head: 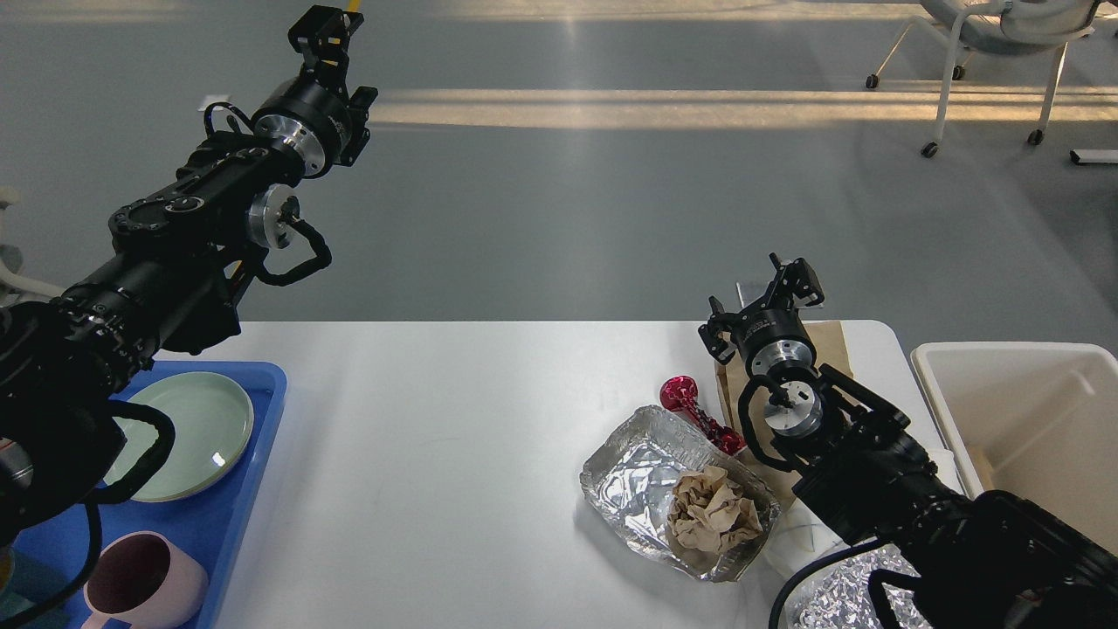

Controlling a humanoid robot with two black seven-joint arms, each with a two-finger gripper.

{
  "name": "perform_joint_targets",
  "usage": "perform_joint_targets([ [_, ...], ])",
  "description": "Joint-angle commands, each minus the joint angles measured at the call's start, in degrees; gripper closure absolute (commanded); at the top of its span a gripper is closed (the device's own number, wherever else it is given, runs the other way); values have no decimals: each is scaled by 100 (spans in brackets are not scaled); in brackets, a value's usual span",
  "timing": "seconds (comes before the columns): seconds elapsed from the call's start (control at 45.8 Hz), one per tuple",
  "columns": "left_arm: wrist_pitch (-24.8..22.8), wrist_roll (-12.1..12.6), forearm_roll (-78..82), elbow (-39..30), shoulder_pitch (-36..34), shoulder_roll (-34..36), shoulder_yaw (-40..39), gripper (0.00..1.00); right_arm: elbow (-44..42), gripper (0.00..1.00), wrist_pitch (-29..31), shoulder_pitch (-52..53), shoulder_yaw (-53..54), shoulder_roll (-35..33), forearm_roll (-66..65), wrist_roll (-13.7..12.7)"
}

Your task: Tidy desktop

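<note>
Two arms are showing in my head view, and neither is carrying anything that I can see. My left gripper is hanging high at the upper left, out past the far edge of the desktop and over the grey floor; it is dark against that floor, and its fingers are standing apart. My right gripper is sitting near the far right corner of the desktop, over a piece of brown paper, with its fingers standing apart and nothing between them.

The desktop is filling the lower half of the view, white and matte. At its left end a blue tray is lying, and it is holding a pale green plate and, nearer to me, a pink mug with a dark inside. Right of centre a foil tray is resting on the desktop with a crumpled ball of brown paper inside it. A shiny red object is lying just beyond that tray, touching or nearly touching its far rim. An off-white bin is standing just off the right end. More crumpled foil is showing at the bottom edge under my right arm.
</note>
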Motion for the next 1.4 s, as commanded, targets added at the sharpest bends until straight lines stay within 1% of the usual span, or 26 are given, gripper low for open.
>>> perform_joint_targets([
  [0.0,-7,-18,18,-7,73,20,40,5,-1,0,0,0,0,4,-3,-3],
  [0.197,37,-53,-79,28,99,20,-65,4,-1,0,0,0,0,-5,-3,-3],
  [0.262,55,-27,-88,28,91,11,-91,4,-1,0,0,0,0,4,6,-3],
  [0.306,55,43,-79,28,64,20,-100,4,-1,0,0,0,0,4,6,-3],
  [0.415,63,43,-88,28,64,-15,-118,4,-1,0,0,0,0,-5,-3,-3],
  [0.765,72,-53,-88,28,117,-51,-109,4,8,0,0,0,0,4,-3,-3],
  [0.94,72,-71,-88,28,354,-138,-284,4,-1,0,0,0,0,4,-3,-3],
  [1.005,64,-176,-88,28,486,-182,-460,4,-1,0,0,0,0,-5,-3,-3],
  [1.115,72,-527,-88,28,732,-323,-671,4,8,0,0,0,0,4,-3,5],
  [1.158,72,-616,-88,28,811,-367,-724,4,-1,0,0,9,0,4,6,-3],
  [1.377,72,-677,-96,37,1075,-587,-917,4,-1,0,0,9,0,-5,-3,-3],
])
